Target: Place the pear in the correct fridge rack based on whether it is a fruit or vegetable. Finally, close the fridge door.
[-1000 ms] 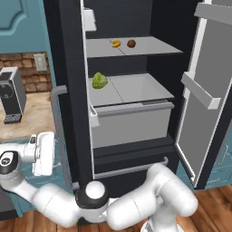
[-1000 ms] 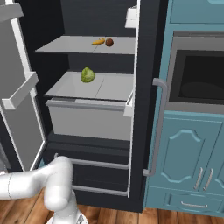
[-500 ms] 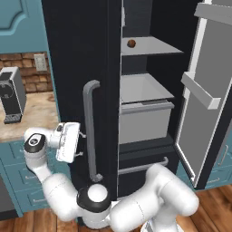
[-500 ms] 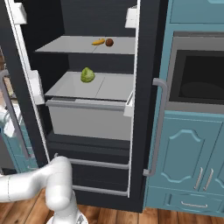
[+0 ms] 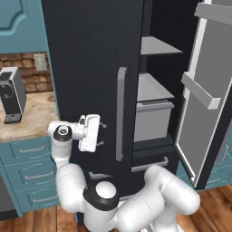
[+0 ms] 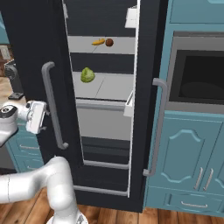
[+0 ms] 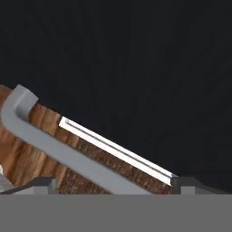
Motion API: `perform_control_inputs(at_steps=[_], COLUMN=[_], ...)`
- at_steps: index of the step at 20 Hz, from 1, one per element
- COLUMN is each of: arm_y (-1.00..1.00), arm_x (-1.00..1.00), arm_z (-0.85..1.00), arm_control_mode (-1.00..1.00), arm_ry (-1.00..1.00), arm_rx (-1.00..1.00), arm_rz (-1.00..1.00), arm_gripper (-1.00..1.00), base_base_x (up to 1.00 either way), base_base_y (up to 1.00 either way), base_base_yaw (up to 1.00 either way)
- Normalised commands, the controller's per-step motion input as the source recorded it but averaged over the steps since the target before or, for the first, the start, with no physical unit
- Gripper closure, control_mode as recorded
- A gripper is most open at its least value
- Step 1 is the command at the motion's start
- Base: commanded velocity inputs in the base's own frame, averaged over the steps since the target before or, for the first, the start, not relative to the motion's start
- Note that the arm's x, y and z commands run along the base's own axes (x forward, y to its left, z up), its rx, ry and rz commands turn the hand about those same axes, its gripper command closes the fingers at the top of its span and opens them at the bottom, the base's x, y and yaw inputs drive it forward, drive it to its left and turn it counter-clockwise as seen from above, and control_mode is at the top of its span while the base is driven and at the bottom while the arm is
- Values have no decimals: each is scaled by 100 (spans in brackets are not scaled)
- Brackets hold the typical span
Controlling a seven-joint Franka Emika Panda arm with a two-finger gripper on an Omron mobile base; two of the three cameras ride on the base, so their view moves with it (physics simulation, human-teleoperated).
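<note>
The small dark-brown rounded pear (image 6: 109,42) lies on the upper light-grey fridge rack (image 6: 122,45) of the dark fridge, just beside a yellow banana (image 6: 98,42) to its left in the right base view. On the grey slab below, a green leafy vegetable (image 6: 87,75) sits near the left edge, above a light-grey drawer (image 6: 103,122). The fridge's dark left door (image 5: 90,68), with its long vertical grey handle (image 5: 120,113), stands partly swung across the opening, so that in the left base view it covers much of the interior and leaves a strip of shelf (image 5: 156,46) and drawer showing. The right door (image 5: 206,90), with its grey inner bins, stands open. The white arm's two-finger gripper (image 5: 101,134) is against the outer face of the left door, beside the handle, its small dark fingers (image 5: 102,125) spread apart and holding nothing. In the hand view the dark door panel is close ahead, with the bent end of the grey handle (image 7: 41,136) running slantwise in front of it, the jaws released and set wide. At the far left, a grey appliance (image 5: 11,96) stands on a tan counter (image 5: 31,115) over teal drawers.
</note>
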Motion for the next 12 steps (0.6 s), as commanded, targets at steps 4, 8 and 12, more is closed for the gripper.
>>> perform_control_inputs(at_steps=[4, 8, 12], arm_y=[-49, -39, -31], arm_x=[59, 62, 70], arm_z=[0, 0, 0], arm_control_mode=[-100, -100, -100], arm_ry=[-14, -9, -8], arm_rx=[5, 8, 10], arm_rz=[32, 40, 48], arm_gripper=[-100, -100, -100], base_base_x=[0, 0, 0], base_base_y=[0, 0, 0], base_base_yaw=[0, 0, 0])
